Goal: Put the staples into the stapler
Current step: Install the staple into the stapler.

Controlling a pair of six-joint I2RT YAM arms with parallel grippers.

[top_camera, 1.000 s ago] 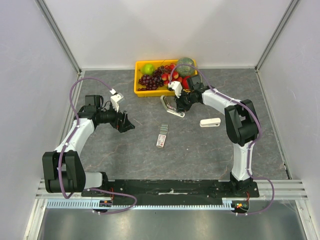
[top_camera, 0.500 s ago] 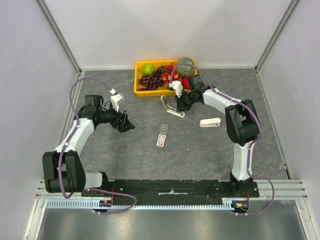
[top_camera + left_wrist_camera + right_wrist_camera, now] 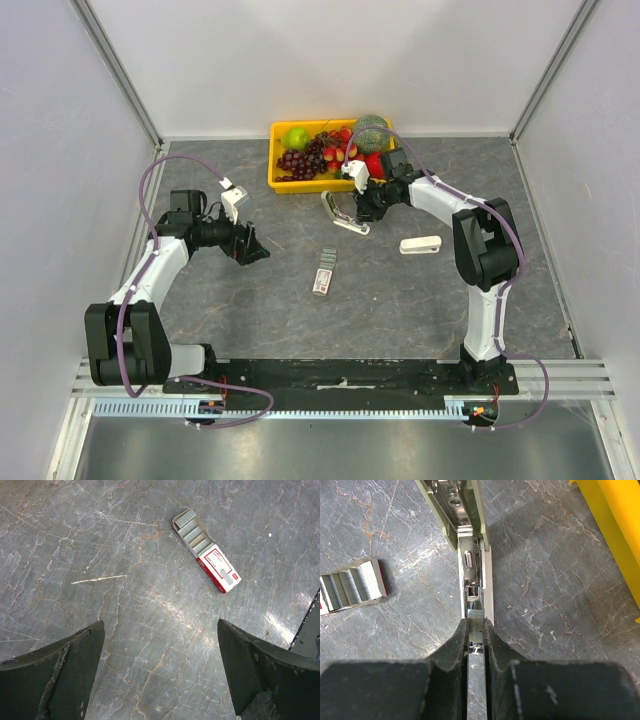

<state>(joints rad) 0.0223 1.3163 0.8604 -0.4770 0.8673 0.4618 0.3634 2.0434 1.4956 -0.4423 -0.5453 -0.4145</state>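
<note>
Right gripper [image 3: 476,630] clenched on a thin strip [image 3: 476,677], apparently staples, at the open stapler [image 3: 469,560] just ahead; left gripper [image 3: 160,625] released, box [image 3: 206,550] ahead.

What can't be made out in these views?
- Right wrist: silver piece in right gripper, staples or stapler rail? Fingers cover it.
- Right wrist: box cut by left edge.
- Top: the grip, hidden by the right arm.
- Left wrist: box print too small.
</note>
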